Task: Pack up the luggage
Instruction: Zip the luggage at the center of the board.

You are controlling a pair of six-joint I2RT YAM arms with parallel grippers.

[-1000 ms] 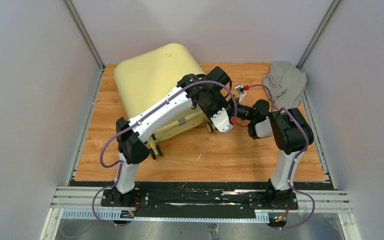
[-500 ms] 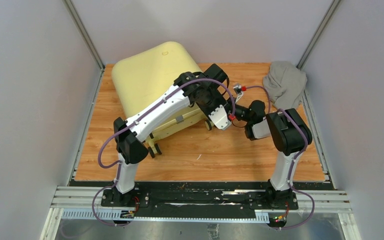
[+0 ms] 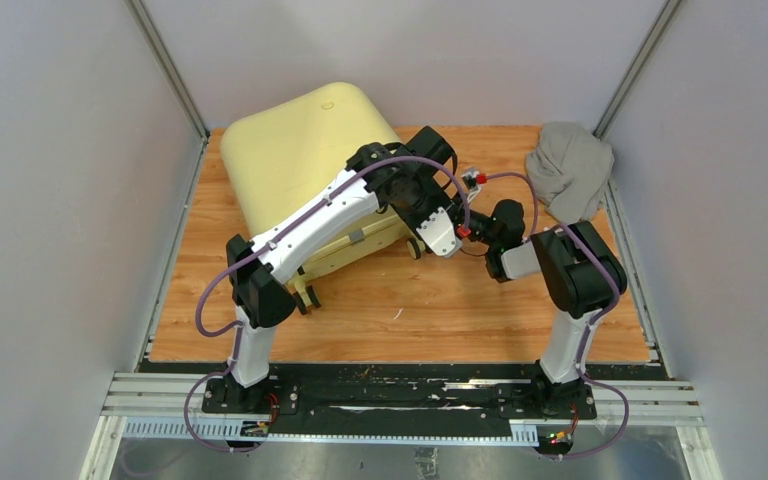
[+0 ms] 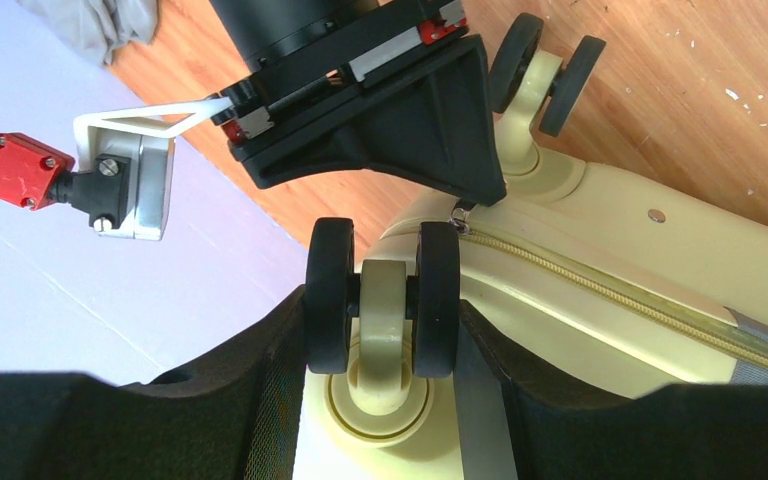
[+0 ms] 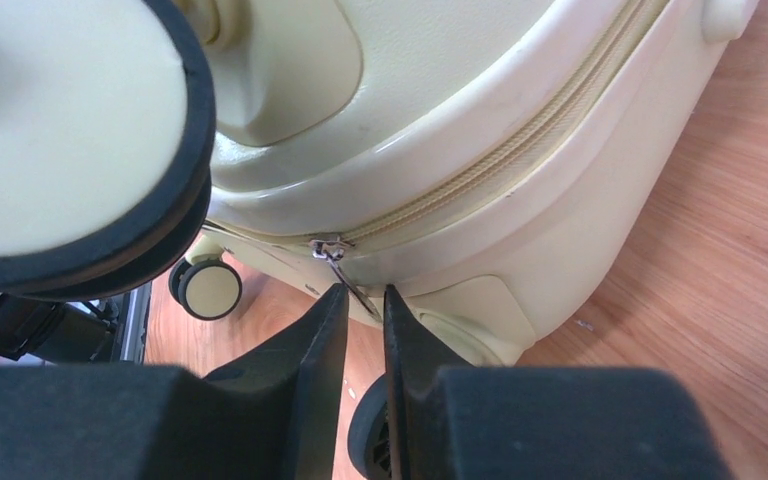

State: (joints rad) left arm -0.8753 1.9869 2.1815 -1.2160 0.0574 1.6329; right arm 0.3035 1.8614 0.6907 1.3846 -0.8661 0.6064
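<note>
My left fingers (image 4: 260, 400) clamp luggage (image 3: 300, 150) wheel (image 4: 385, 300). Right fingers (image 5: 310, 350) straddle zip pull (image 5: 335, 255), can't tell if pinched. Risk: thin pull slips when I tug.

Pale yellow luggage (image 3: 300, 150), grey cloth (image 3: 570, 170), woodgrain table (image 3: 410, 310).

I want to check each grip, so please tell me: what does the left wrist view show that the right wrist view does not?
Only the left wrist view: the left fingers clamped on a double wheel, the right arm's wrist, and a corner of the grey cloth. Only the right wrist view: the zipper pull in the narrow gap between the right fingers; whether they pinch it is unclear. Both: the yellow luggage, other wheels, its zipper and the wooden table.
</note>
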